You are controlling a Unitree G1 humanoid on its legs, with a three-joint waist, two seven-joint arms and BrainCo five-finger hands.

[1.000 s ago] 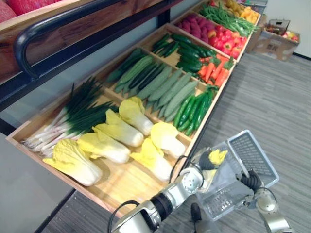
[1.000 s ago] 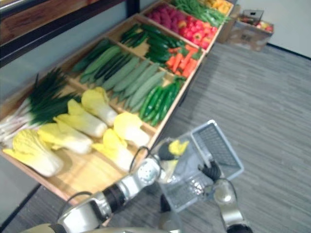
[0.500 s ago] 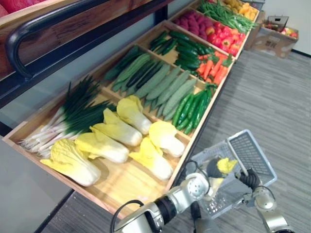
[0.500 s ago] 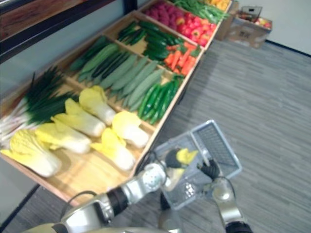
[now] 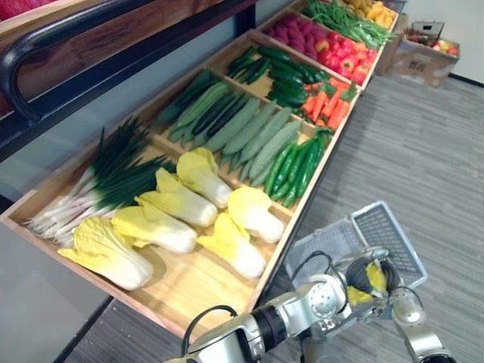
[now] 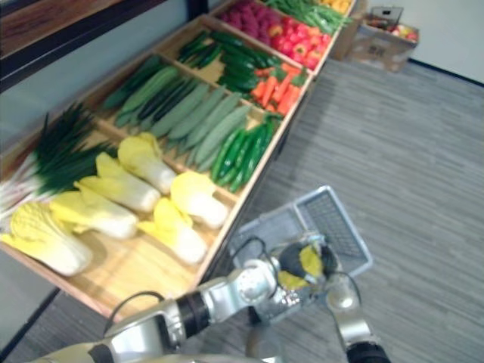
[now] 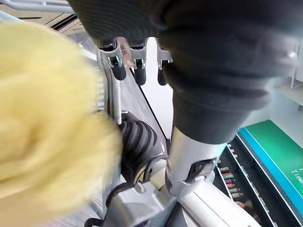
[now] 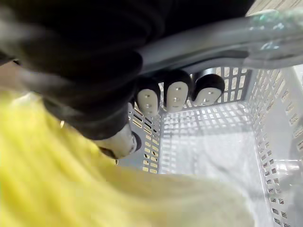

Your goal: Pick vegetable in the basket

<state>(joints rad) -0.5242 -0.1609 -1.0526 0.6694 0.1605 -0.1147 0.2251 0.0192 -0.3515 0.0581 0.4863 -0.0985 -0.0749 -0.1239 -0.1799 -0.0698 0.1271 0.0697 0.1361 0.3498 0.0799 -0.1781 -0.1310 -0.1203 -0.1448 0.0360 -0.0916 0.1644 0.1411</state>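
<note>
- Table (image 5: 189, 291): wooden, partitioned display stocked with vegetables, left and far.
- Basket (image 5: 387, 231): grey perforated plastic, rectangular, near right above the striped floor (image 5: 439, 151).
- Cabbage (image 8: 71, 189): yellow, leafy, ruffled. It is at the basket's near end, being let go by the left hand (image 5: 359, 276).
- Right hand (image 8: 176, 97): fingers curled round the basket's smooth grey handle (image 8: 213, 45).

My left arm (image 5: 291, 321) reaches forward from low on my left, silver forearm stretched out and the wrist turned inward. My left hand (image 5: 359, 274) is opening to let go of a cabbage (image 7: 42, 118). My right arm (image 5: 412, 336) rises from low on my right, forearm almost upright. My right hand (image 8: 177, 97) sits just beside the left, fingers hooked over the basket handle (image 8: 222, 40).
</note>
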